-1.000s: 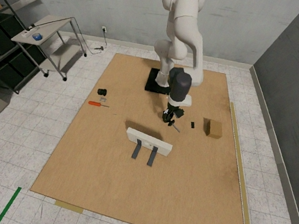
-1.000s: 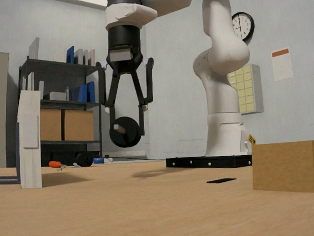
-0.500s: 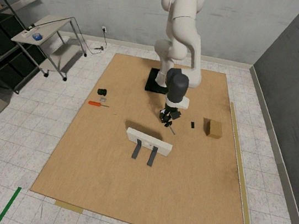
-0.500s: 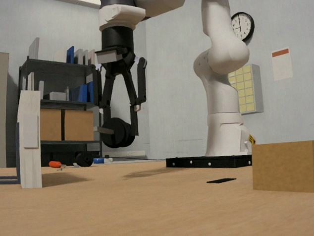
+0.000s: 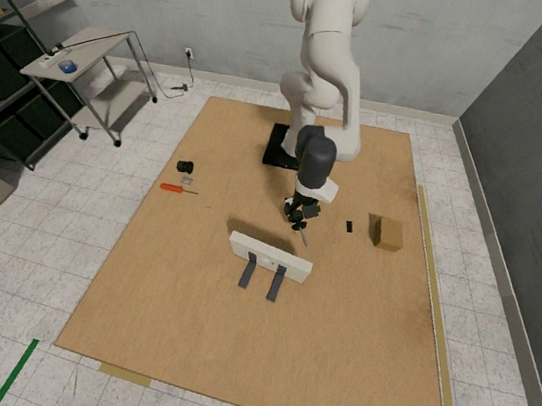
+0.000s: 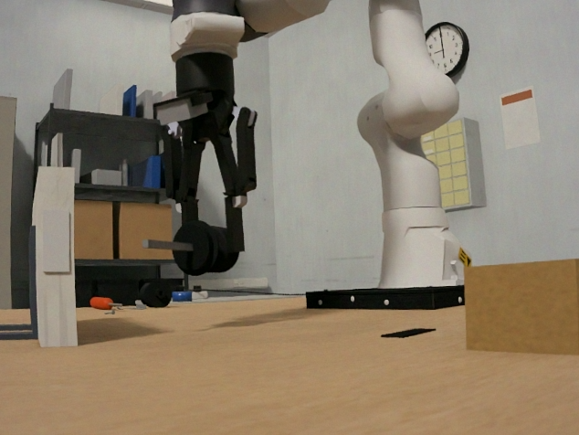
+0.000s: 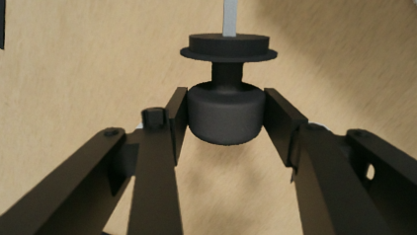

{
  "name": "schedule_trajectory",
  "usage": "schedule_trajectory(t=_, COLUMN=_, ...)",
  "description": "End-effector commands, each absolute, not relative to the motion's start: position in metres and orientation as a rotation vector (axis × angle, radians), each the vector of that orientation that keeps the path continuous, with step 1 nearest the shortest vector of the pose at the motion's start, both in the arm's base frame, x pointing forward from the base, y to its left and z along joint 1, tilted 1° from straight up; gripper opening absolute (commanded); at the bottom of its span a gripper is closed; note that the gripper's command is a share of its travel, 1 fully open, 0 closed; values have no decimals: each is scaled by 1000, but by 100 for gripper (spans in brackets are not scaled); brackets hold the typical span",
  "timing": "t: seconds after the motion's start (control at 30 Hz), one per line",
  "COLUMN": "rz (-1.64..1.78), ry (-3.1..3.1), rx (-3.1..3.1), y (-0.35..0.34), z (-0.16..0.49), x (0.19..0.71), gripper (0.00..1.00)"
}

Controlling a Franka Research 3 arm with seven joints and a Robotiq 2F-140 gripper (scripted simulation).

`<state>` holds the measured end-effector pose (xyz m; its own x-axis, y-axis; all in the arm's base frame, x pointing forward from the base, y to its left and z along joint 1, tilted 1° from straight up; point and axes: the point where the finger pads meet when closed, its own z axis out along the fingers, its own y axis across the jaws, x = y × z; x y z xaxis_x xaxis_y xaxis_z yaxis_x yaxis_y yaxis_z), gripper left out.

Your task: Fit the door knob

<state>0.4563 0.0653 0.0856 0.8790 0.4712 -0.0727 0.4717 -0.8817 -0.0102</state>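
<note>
My gripper [image 5: 296,218] [image 7: 224,104] is shut on the black door knob [image 6: 197,248] [image 7: 226,118], one finger on each side of its grip. The knob is held in the air, its round plate [image 7: 228,49] facing away from the fingers. The grey square spindle [image 5: 304,237] [image 6: 165,244] [image 7: 229,17] sticks out level, toward the wood's side. The pale wood block [image 5: 269,255] [image 6: 56,299] stands upright on two dark brackets, apart from the spindle tip. In the top view the spindle points down and slightly right, near the block's right end. The latch's square socket is too small to make out.
A brown box [image 5: 389,235] [image 6: 519,306] stands to the right in the top view, with a small black strip [image 5: 349,226] [image 6: 407,333] beside it. An orange screwdriver [image 5: 172,188], a small metal plate [image 5: 186,180] and a second black knob-like part [image 5: 184,166] lie at the left.
</note>
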Motion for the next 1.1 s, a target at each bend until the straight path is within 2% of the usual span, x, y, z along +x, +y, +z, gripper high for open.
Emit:
schedule_trajectory(t=0.0, rz=-103, ry=567, rx=3068, y=64, z=90, x=463, gripper=42)
schedule_trajectory(t=1.07, rz=-128, ry=-65, rx=3109, y=34, z=90, x=480, gripper=42)
